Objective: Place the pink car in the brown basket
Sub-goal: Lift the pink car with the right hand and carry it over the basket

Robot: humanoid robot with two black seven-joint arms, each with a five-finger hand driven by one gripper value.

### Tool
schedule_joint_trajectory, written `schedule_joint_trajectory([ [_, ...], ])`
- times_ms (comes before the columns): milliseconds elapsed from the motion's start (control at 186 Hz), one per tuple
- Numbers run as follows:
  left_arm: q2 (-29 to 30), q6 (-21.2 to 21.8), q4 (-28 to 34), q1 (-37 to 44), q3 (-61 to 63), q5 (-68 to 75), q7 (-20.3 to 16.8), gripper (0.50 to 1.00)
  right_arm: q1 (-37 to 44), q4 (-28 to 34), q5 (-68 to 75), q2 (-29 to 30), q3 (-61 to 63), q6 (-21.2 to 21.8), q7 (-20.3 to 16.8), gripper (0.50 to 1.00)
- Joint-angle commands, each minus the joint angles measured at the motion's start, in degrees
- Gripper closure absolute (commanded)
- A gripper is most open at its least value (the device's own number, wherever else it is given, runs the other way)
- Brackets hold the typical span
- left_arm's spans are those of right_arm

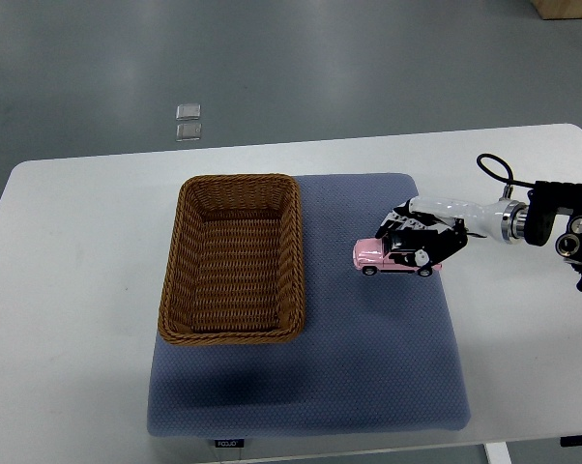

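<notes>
**Ana:** Nearest to us is the front edge of the blue mat [368,387], below the hand, with a small label on it that I cannot read. What is the right hand [419,237] doing?

**Ben:** It comes in from the right edge and lies over the rear part of the pink car [386,257]. Its fingers [399,224] are curled down around the car's roof and sides, so I judge it is closing on the car or already holding it. I cannot tell if the car is lifted or if its wheels are on the mat.

**Ana:** Why from that side?

**Ben:** I think because the nose of the car points away from the hand, toward the basket [233,259]. Then the hand can carry it straight across without turning.

**Ana:** Where is the basket from the hand?

**Ben:** To the left of the hand, near but not touching the car, with a strip of mat between them. It stands partly on the mat and partly on the white table [69,290]. Nothing lies inside it.

**Ana:** Does something block the way?

**Ben:** Only the basket's near wall; the car must go over that rim. Far beyond the hand, two small clear squares [188,121] lie on the floor, well apart from the work. No left arm shows.
</notes>
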Motion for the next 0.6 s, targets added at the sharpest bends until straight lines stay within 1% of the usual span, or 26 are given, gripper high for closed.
schedule_joint_trajectory([
  [0, 0.0, 0.0, 0.0, 0.0, 0.0, 0.1, 0.0, 0.500, 2.5, 0.2, 0.4, -0.7, 0.0, 0.4, 0.1, 1.000],
  [97, 0.0, 0.0, -0.1, -0.1, 0.0, 0.1, 0.0, 0.500, 4.4, 0.2, 0.7, -0.5, 0.0, 0.5, 0.1, 1.000],
  [237, 0.0, 0.0, -0.2, 0.0, 0.0, 0.1, 0.0, 0.500, 7.8, 0.0, 3.5, 1.6, -0.1, 0.5, 0.9, 1.000],
  [382, 0.0, -0.1, -0.2, -0.1, -0.1, 0.1, 0.0, 0.500, 11.0, -1.6, 6.4, 6.4, -0.8, 0.4, 1.0, 1.000],
  [592, 0.0, -0.1, -0.7, -0.1, 0.0, 0.1, 0.0, 0.500, 13.4, -9.1, 7.3, 16.5, -2.7, 0.5, 1.0, 1.000],
])
